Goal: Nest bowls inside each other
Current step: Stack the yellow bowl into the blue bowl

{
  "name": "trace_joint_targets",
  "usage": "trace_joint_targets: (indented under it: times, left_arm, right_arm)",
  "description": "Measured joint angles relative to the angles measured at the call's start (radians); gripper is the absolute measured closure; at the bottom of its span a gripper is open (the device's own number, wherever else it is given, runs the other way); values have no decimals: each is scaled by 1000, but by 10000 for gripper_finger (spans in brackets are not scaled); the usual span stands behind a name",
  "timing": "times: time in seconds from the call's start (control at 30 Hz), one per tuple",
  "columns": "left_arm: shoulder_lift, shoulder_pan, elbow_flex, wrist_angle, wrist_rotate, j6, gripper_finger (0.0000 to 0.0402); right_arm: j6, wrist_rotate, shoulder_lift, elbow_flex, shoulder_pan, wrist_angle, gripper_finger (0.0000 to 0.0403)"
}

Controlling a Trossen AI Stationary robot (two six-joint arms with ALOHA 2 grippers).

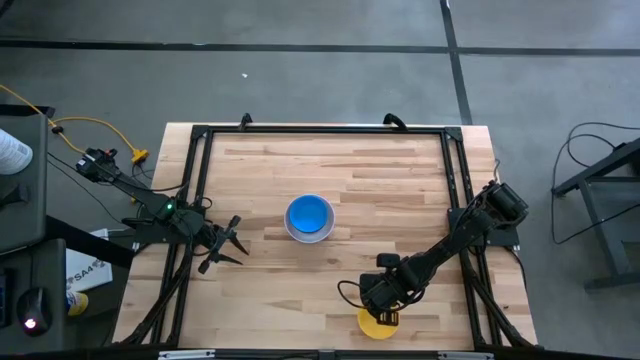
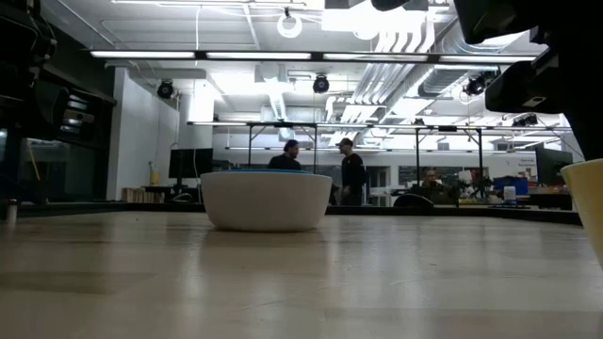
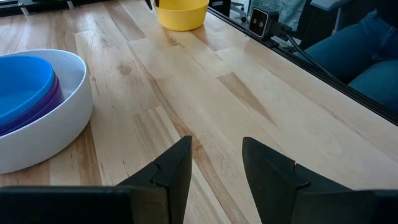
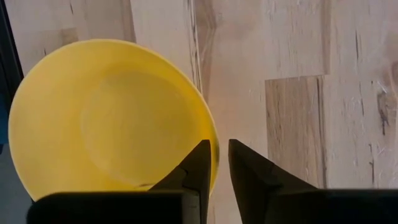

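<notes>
Trouble could come at the yellow bowl (image 4: 112, 118), well apart from the white bowl (image 1: 309, 219) holding the stack: the right gripper (image 4: 214, 163), narrowed, straddles only its thin rim, risking a slip, while the left gripper (image 3: 214, 163) waits spread.

Counter (image 1: 270, 170): pale wood planks, visible grain and knots, smooth, low sheen. White bowl (image 3: 59, 127): plastic, smooth, soft gloss. Blue bowl (image 3: 22, 84) and purple bowl (image 3: 43, 106): plastic, smooth, semi-matt. Yellow bowl (image 4: 106, 118): plastic, smooth, satin. Left pincer (image 3: 214, 171) fingers (image 3: 174, 171): dark, matt, hard-edged. Counter frame (image 1: 320, 130): black metal.
</notes>
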Motion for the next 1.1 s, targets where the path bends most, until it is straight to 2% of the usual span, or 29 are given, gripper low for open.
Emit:
trace_joint_targets:
  times: [0.27, 0.57, 1.1]
  left_arm:
    - [0, 0, 0, 0, 0, 0, 261]
    - [0, 0, 0, 0, 0, 0, 261]
    - [0, 0, 0, 0, 0, 0, 261]
  right_arm:
    - [1, -27, 16, -1, 0, -4, 356]
    - [4, -26, 14, -1, -1, 3, 395]
    - [-44, -22, 14, 0, -1, 3, 398]
